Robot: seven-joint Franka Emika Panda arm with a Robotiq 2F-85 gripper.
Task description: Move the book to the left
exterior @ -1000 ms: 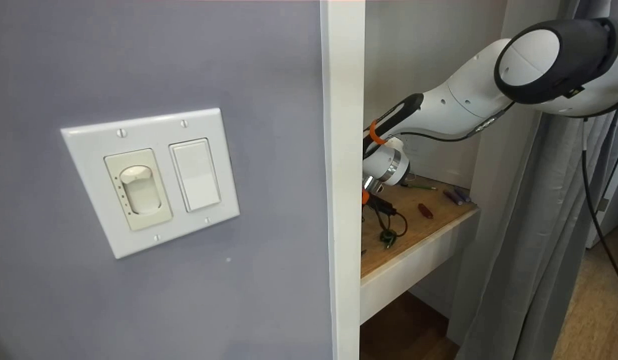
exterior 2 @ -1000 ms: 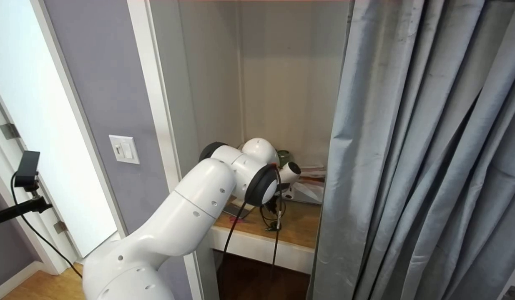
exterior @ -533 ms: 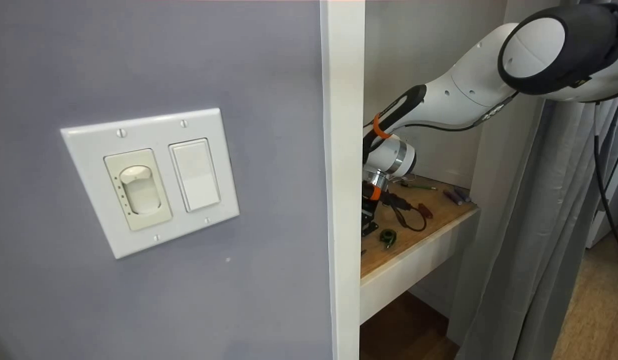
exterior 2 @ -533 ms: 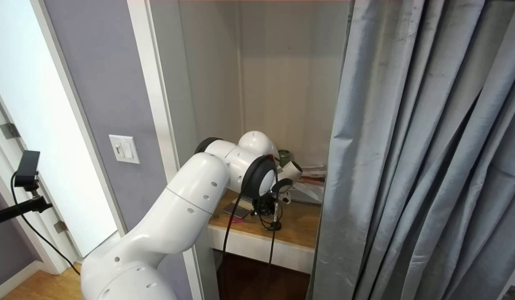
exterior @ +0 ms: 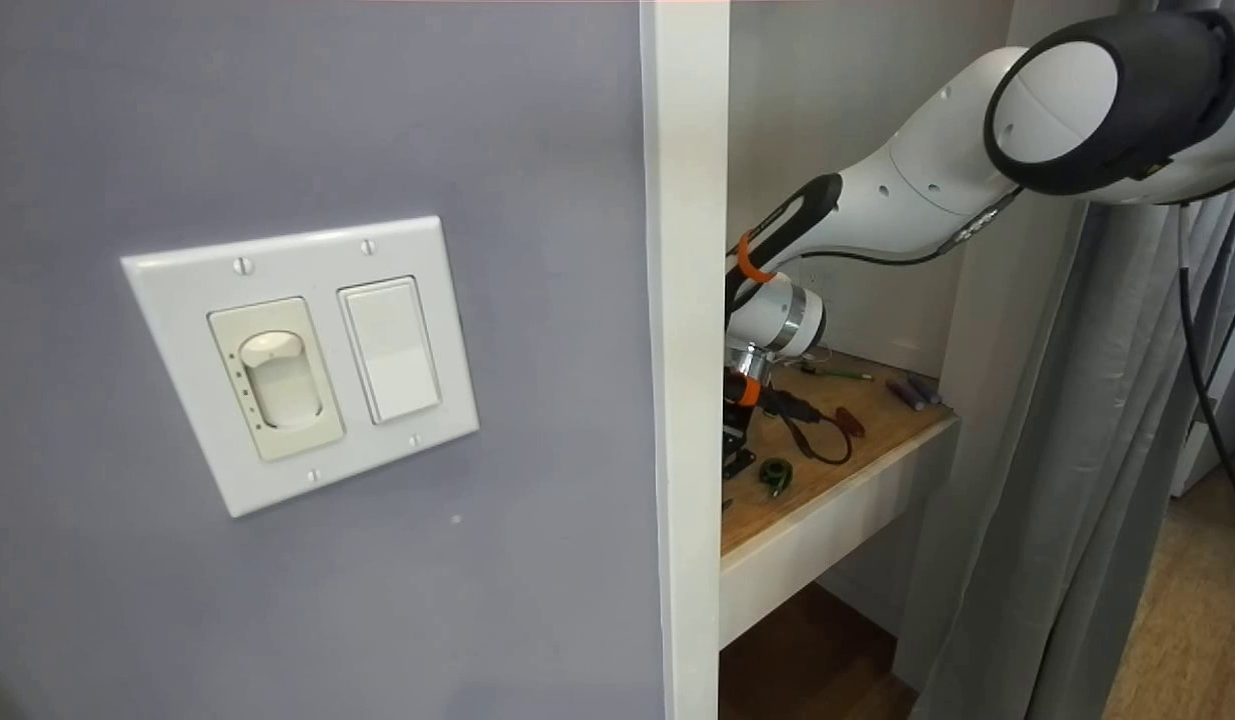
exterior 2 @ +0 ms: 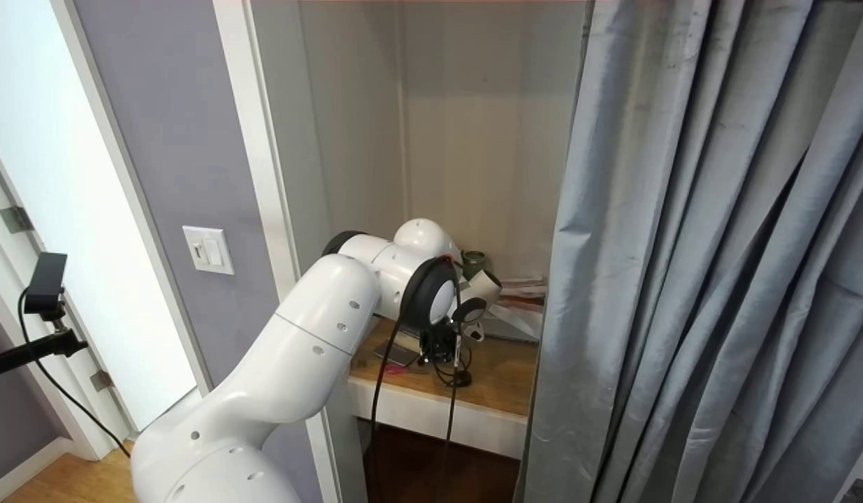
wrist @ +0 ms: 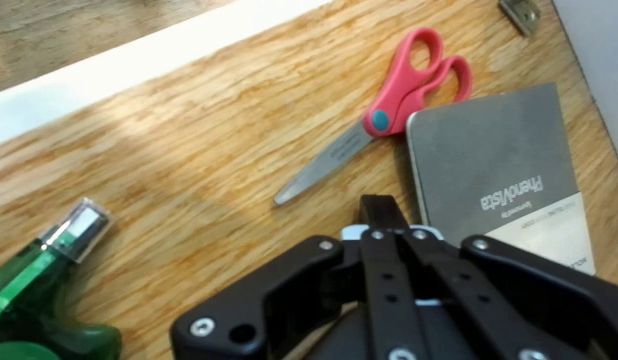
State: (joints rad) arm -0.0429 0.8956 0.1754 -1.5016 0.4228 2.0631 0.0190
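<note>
The book is a dark grey notebook (wrist: 489,150) with a pale band and white lettering, lying flat on the wooden shelf. It also shows in an exterior view (exterior 2: 397,353), partly behind the arm. In another exterior view the wall edge hides it. My gripper (wrist: 383,212) is shut with nothing between its fingers. In the wrist view its tips are just left of the book's left edge, with a narrow strip of wood visible between. The gripper body covers the book's lower left corner. In an exterior view the gripper (exterior: 739,465) is partly hidden by the wall edge.
Pink-handled scissors (wrist: 404,95) lie against the book's upper left corner. A green tape dispenser (wrist: 43,290) is at lower left. A small metal bracket (wrist: 523,16) and a side wall (wrist: 596,55) are at right. A grey curtain (exterior 2: 655,244) hangs beside the shelf opening.
The arm has risen and shifted left in an exterior view, with the gripper coming into sight past the wall edge in another. Since half a second ago it moved only slightly. The book looks unmoved.
</note>
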